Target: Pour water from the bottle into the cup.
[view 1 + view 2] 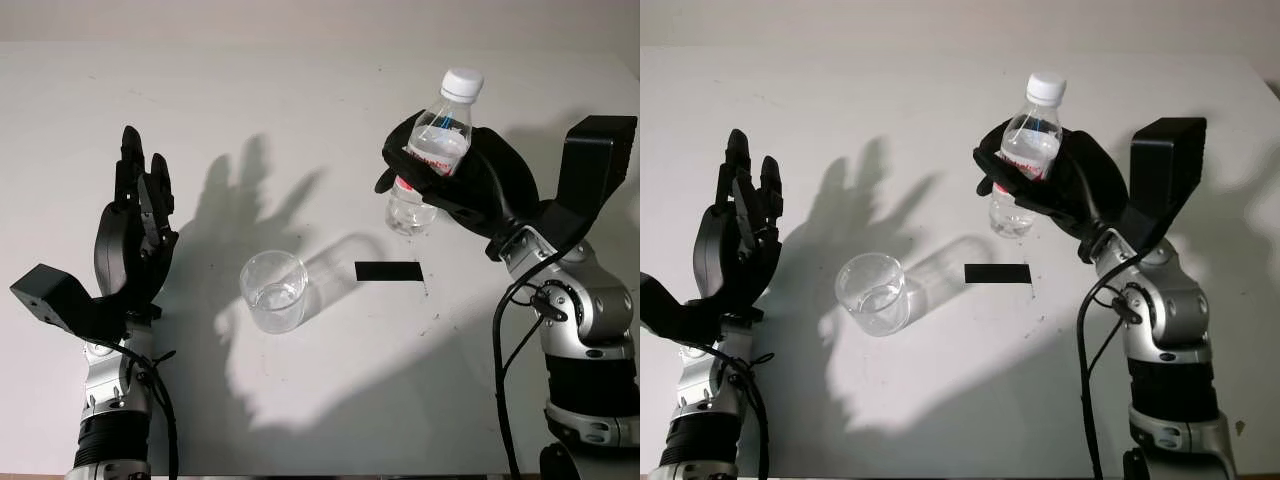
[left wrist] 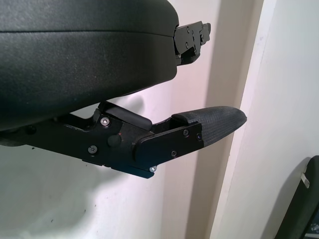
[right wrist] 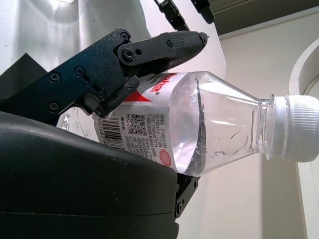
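Bottle (image 3: 199, 124) capped, in right hand (image 1: 470, 180) | cup (image 1: 273, 290) possibly holds water

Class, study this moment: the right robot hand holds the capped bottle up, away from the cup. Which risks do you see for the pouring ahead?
1. The white cap is on the bottle, so tilting now would likely pour nothing.
2. The right robot hand holds the bottle well to the side of the cup; tilting before moving over could spill on the table.
3. The left robot hand is open beside the cup, not steadying it; a bump may tip it.
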